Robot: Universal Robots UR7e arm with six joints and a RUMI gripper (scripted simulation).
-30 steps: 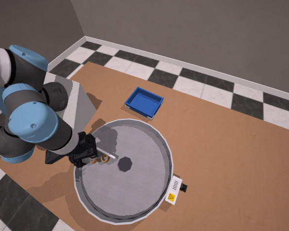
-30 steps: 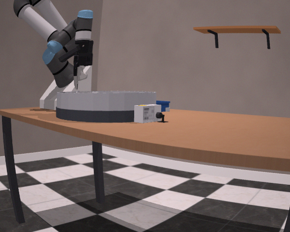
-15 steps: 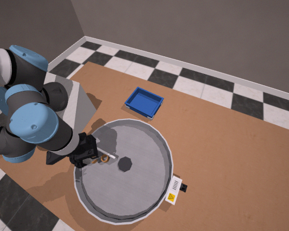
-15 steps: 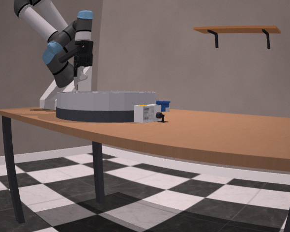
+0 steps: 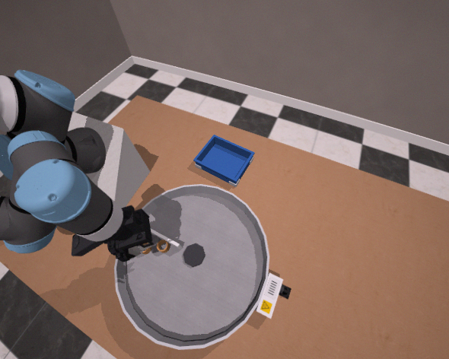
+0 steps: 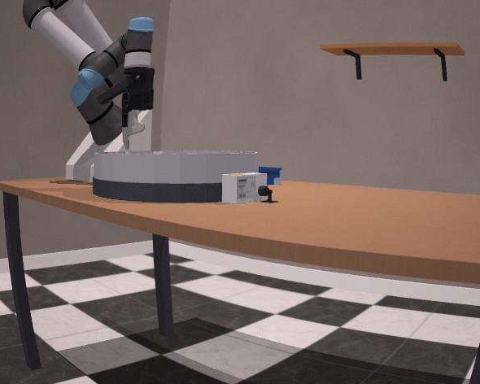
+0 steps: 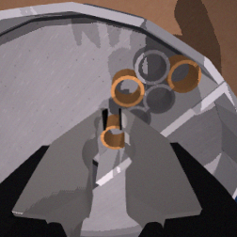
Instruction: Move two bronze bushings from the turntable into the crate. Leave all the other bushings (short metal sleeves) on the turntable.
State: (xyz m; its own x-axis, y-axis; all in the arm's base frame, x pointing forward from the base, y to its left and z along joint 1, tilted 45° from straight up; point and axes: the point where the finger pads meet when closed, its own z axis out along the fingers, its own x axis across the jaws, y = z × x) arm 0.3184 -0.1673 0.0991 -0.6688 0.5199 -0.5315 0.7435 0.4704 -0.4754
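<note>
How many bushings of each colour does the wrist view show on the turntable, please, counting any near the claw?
Bronze bushings: 3
Grey bushings: 3
Total: 6

Three bronze bushings [image 5: 162,251] [image 5: 145,251] [image 7: 127,105] [image 7: 198,77] [image 7: 103,137]. Three grey bushings [image 7: 137,68] [image 7: 159,111] [image 7: 148,115] visible. One blue crate [image 5: 224,161] [image 6: 268,175]. One turntable [image 5: 208,295] [image 6: 176,168] [image 7: 52,56]. One wall shelf [image 6: 391,48]. One worktop [image 5: 344,255] [image 6: 346,221] [image 7: 160,11].
</note>
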